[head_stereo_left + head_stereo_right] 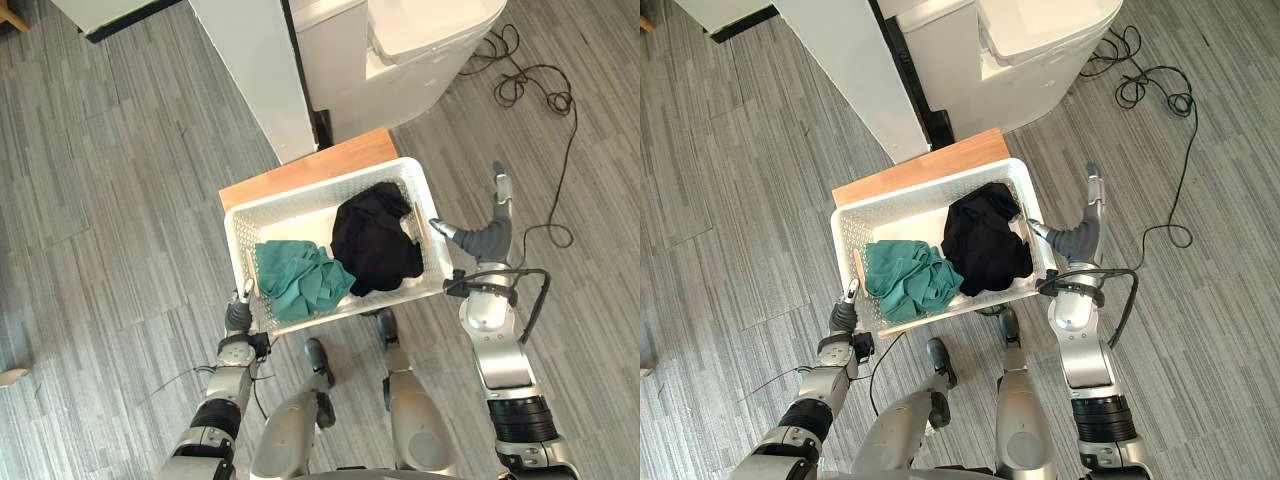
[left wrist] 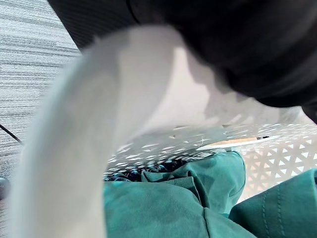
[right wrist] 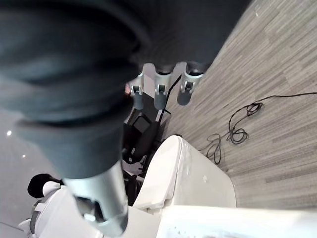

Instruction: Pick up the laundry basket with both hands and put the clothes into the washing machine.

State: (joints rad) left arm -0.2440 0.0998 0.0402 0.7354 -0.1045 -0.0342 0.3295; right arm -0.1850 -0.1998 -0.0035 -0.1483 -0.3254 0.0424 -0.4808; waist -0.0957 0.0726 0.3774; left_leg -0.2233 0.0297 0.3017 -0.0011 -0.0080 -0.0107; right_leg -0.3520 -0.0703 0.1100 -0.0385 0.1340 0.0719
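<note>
A white laundry basket [image 1: 320, 190] sits on a low wooden stand [image 1: 310, 165]. Inside it, a green garment [image 1: 300, 278] lies at the near left and a black garment [image 1: 375, 240] at the right. My left hand [image 1: 240, 312] is at the basket's near left corner, low against the wall. Its wrist view looks past the white rim [image 2: 99, 148] onto the green garment [image 2: 188, 198]. My right hand [image 1: 490, 235] stands beside the basket's right wall, open. Its fingers [image 3: 158, 84] point forward, roughly level, and the thumb reaches toward the rim.
The white washing machine [image 1: 400, 50] stands just beyond the stand, lid down. A tall white panel [image 1: 255, 70] rises at its left. Grey plank floor lies all around, with open room left and right of the basket.
</note>
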